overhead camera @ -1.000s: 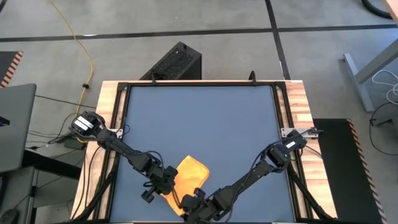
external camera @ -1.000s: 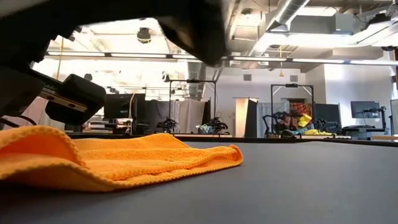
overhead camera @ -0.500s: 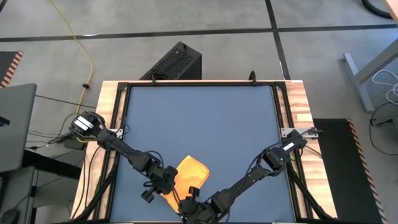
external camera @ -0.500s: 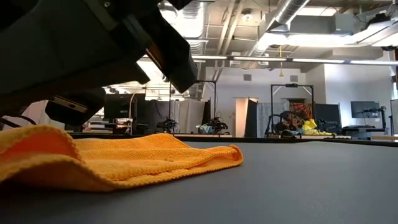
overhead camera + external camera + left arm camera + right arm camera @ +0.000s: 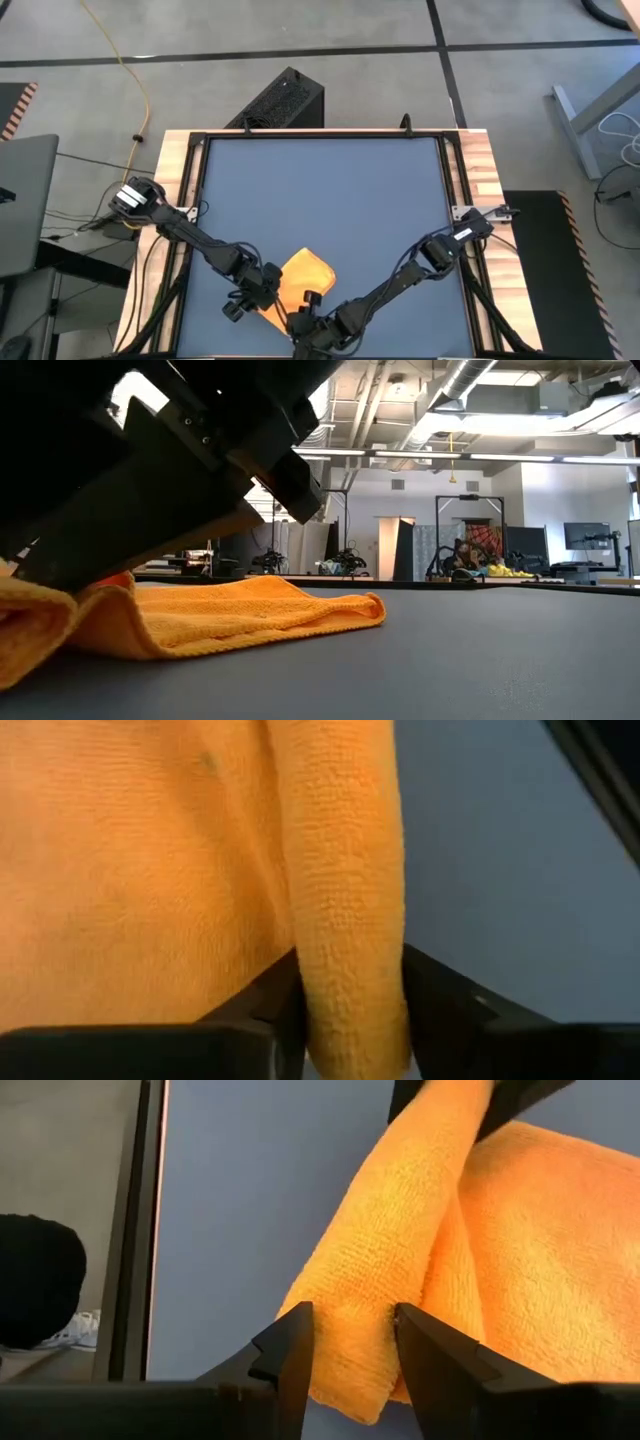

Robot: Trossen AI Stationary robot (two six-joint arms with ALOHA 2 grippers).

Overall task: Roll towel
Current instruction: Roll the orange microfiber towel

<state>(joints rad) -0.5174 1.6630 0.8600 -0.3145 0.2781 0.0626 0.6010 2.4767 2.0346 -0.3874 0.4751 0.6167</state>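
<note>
The yellow-orange towel (image 5: 303,276) lies flat on the dark blue tabletop (image 5: 330,190) near its front edge, left of the middle. One edge is drawn up into a thick rolled fold (image 5: 400,1230). My left gripper (image 5: 268,298) is at the towel's left side, with one end of that fold between its fingers (image 5: 355,1020). My right gripper (image 5: 305,318) is at the towel's near corner, with the fold's other end between its fingers (image 5: 352,1350). In the low view a dark gripper body (image 5: 150,480) hides the towel's left part (image 5: 250,615). My left gripper has the rolled fold (image 5: 350,940) between its two fingers, which touch it on both sides. The fingers lie along the roll and slant down from the table's left. The rest of the towel lies flat on the table. My right gripper has the fold's near end (image 5: 345,1315) between its two fingers, one on each side. It comes in low from the table's near right, along the fold. The fold is several layers thick, and the towel beside it rests on the table.
Bare blue tabletop stretches toward the far and right edges. A black frame rail (image 5: 140,1230) and wooden side strips (image 5: 480,170) border the top. A black box (image 5: 283,100) stands on the floor beyond the far edge.
My right gripper has gone down and a little toward the table's far edge, onto the towel's near corner. The towel's near left edge has been drawn up from a low hump into a taller rolled fold, and the towel looks narrower from above. Its far right part has stayed flat.
</note>
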